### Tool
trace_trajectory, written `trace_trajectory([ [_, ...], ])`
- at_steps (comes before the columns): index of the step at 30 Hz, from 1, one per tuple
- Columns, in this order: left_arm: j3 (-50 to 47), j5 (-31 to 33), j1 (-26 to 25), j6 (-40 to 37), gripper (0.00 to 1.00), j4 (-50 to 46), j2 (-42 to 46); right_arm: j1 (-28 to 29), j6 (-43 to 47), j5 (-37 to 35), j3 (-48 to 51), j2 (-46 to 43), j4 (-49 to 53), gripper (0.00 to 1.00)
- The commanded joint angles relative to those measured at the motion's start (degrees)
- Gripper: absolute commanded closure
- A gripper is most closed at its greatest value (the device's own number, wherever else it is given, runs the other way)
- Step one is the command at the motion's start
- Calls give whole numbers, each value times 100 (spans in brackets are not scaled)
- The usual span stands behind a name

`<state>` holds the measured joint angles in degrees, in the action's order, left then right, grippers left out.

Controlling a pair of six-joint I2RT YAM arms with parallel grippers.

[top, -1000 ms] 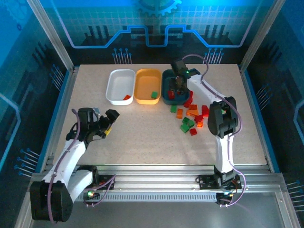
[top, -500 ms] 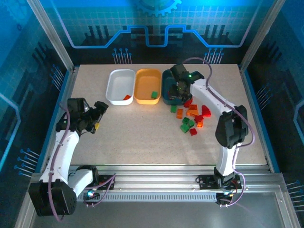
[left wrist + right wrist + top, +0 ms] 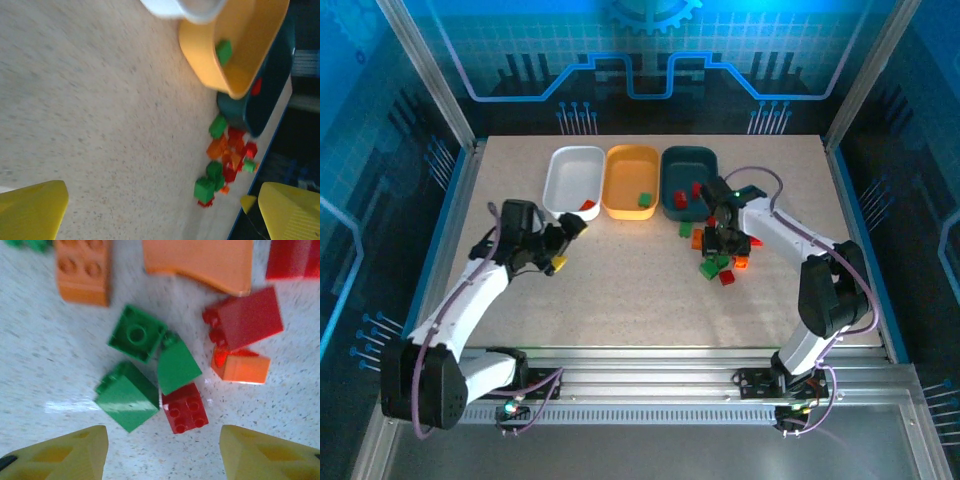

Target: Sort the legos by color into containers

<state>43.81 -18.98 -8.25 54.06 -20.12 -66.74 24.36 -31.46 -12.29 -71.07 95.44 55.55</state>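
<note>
Sorting is barely begun: a few bricks (image 3: 645,199) sit in the white tray (image 3: 568,175), orange tray (image 3: 628,165) and dark tray (image 3: 688,160); most lie heaped on the tabletop (image 3: 620,295). The left end effector (image 3: 567,245) is spread and empty. The right end effector (image 3: 162,445) hovers spread over the heap.

You are looking at a flat beige bench (image 3: 620,290) with a fine dark speckle, its grain plain in both wrist views too. A narrow blue strip (image 3: 442,235) runs along its left edge and a matching blue band (image 3: 863,250) along its right. Silver aluminium posts (image 3: 425,70) slant up from the far corners. Behind the bench you see a glowing blue back panel (image 3: 740,60) printed with a pale grid, a stepped circuit line and part of a gear outline (image 3: 655,12) at the top. Along the near edge lie grooved aluminium rails (image 3: 650,362), and just nearer you a slotted grey strip (image 3: 650,412).
</note>
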Motion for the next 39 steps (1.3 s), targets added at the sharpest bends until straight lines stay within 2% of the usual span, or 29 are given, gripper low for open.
trace_trajectory([
  [1,-487,-101,-404,-60,1,1600,-304,116,140,-74,652,-307,-537,38],
  [6,-786,-168,-792,-152,1,2315,-601,309,442,128,926,-19,-1129,37],
  [10,-765,-378,-995,-153,1,2212,-656,319,505,-4,1058,89,-1452,37],
  [18,-793,-177,-1073,-237,1,1761,-43,412,586,241,853,500,-1722,38],
  [26,-847,-183,-1081,-147,1,1701,124,945,516,531,630,585,-1622,39],
  [31,-861,-176,-1091,-130,1,1654,246,1017,482,297,297,443,-1244,40],
  [35,-864,-140,-1091,-167,1,1594,302,1036,550,-192,114,264,-1057,39],
  [39,-892,-189,-1091,-137,1,1625,284,1004,729,-472,-175,586,-1104,38],
])
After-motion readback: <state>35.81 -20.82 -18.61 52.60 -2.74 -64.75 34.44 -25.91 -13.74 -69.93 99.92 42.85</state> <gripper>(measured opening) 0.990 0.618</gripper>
